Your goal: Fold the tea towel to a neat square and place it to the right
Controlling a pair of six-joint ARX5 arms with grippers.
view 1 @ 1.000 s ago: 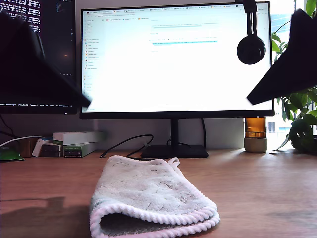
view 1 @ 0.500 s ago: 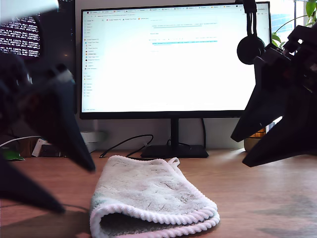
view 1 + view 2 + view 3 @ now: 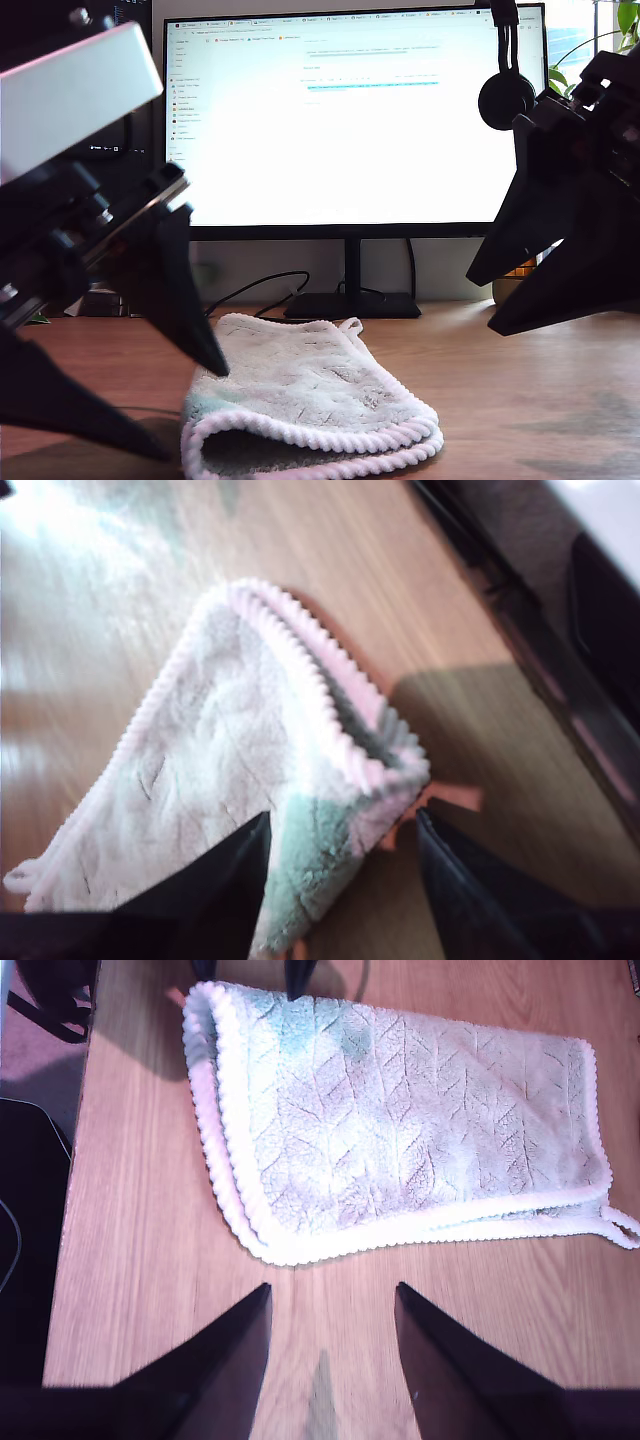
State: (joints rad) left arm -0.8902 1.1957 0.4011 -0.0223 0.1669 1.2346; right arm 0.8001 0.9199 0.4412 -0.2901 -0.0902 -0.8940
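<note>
The tea towel [image 3: 300,385] lies folded double on the wooden table, off-white with a pinkish ribbed hem and a small loop [image 3: 350,324] at its far edge. My first gripper [image 3: 195,412] is low at the exterior view's left, open, its dark fingers straddling the towel's [image 3: 220,740] near hemmed corner without closing on it [image 3: 342,825]. My second gripper [image 3: 481,306] hangs open at the exterior view's right, above bare wood and apart from the towel. Its wrist view looks down on the towel [image 3: 400,1110] beyond its open fingertips [image 3: 333,1290].
A large lit monitor [image 3: 350,120] stands behind the towel on a stand [image 3: 352,300] with a black cable [image 3: 255,288]. Headphones [image 3: 506,95] hang on its top corner. An amber bottle [image 3: 512,285] and a plant [image 3: 625,25] are at the exterior view's right.
Both arms came down into view. The second gripper has held still for the last half second. The first gripper has moved in to the towel's near corner.
</note>
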